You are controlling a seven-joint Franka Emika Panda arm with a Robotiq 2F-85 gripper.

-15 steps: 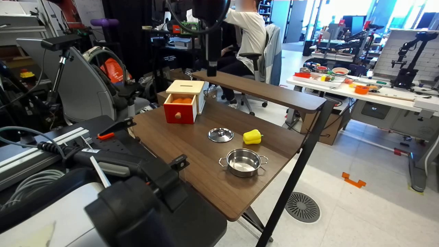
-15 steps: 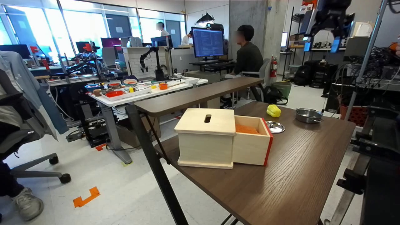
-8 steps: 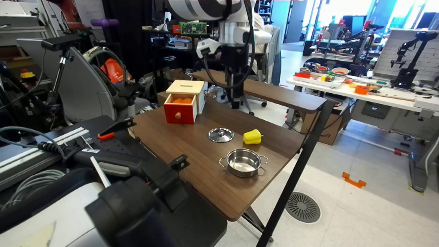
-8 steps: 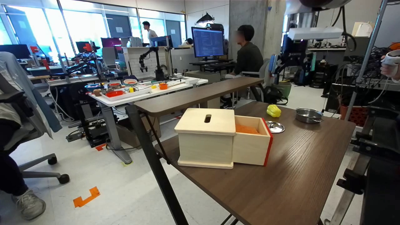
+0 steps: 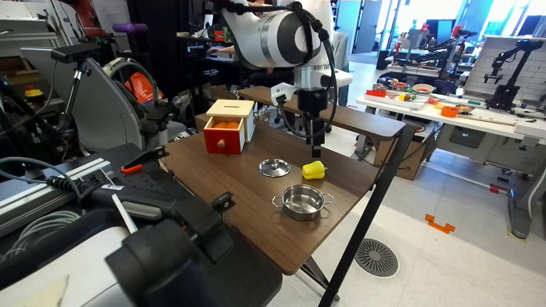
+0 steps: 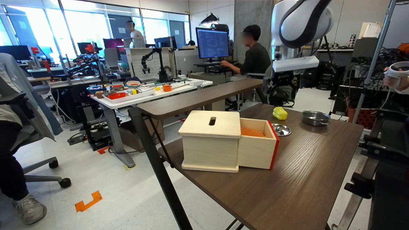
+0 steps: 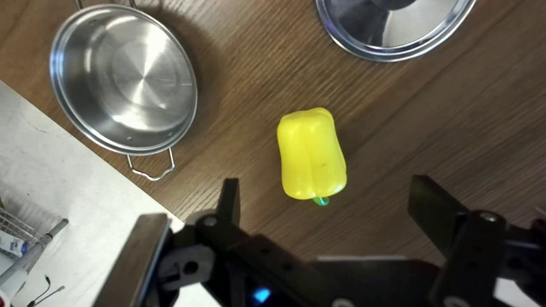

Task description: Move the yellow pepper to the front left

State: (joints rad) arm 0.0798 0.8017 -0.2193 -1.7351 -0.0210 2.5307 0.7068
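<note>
Arm (image 5: 273, 40) aloft, wrist (image 5: 304, 77) downward, jaws wide apart

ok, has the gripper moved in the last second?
Yes. Against the unmoved metal lid in an exterior view, the gripper has come lower and farther picture-right, closer to the yellow pepper.

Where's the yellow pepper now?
Wrist view: the yellow pepper lies on the table near mid-picture, the pot to its upper left, the lid to its upper right.
</note>
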